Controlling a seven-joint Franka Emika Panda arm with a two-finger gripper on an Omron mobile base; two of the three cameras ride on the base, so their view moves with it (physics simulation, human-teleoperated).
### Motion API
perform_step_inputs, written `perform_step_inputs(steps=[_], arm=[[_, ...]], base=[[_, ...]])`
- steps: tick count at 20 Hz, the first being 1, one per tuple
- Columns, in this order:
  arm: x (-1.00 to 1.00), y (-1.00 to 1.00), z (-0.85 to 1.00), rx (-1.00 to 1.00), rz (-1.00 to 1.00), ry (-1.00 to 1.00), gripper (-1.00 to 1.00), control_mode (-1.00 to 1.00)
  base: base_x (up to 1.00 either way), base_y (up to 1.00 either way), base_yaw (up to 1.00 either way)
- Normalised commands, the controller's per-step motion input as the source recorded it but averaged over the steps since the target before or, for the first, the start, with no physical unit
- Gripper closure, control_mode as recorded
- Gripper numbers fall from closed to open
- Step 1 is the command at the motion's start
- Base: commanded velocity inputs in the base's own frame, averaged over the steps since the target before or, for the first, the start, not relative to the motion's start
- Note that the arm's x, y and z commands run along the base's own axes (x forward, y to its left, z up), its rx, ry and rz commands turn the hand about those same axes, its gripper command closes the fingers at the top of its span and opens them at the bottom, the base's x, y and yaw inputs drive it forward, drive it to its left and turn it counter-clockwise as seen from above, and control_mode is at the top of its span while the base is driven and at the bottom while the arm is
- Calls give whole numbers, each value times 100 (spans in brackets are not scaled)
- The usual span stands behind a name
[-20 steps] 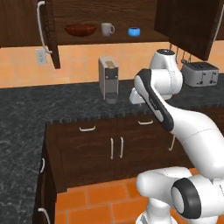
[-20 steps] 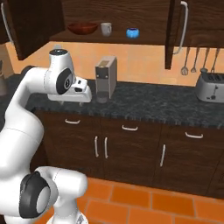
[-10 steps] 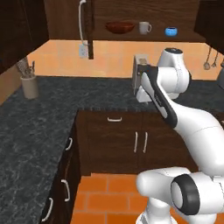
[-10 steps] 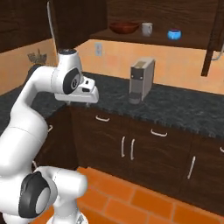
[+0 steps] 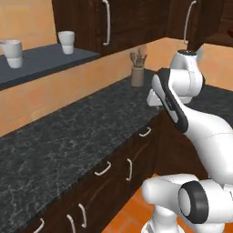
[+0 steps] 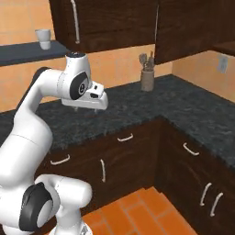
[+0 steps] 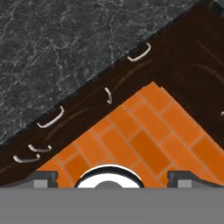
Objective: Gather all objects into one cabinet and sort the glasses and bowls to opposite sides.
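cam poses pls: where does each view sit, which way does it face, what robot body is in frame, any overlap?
Left base view: behind-left of the arm, facing along the counter to the utensil jar.
Right base view: behind-right, facing the counter corner; arm at left.
Hand view: on the hand, looking down at the counter edge, drawer handles, orange floor.
Shared: base views share jar, counter, a white cup.

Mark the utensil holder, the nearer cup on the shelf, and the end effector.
utensil holder (image 6: 147, 80), right base view, front of its body
nearer cup (image 5: 11, 52), left base view, its side wall
end effector (image 6: 96, 110), right base view, between the fingertips
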Motion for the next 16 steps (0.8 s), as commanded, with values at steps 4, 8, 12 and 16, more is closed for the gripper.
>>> perform_step_inputs(steps=[4, 8, 12, 16], arm=[[0, 0, 0, 0, 0, 0, -100, 100], [0, 0, 0, 0, 0, 0, -100, 100], [0, 0, 0, 0, 0, 0, -100, 100], [0, 0, 0, 0, 0, 0, -100, 100]], base=[[-5, 0, 100], [0, 0, 100], [-12, 0, 100], [-14, 0, 100]])
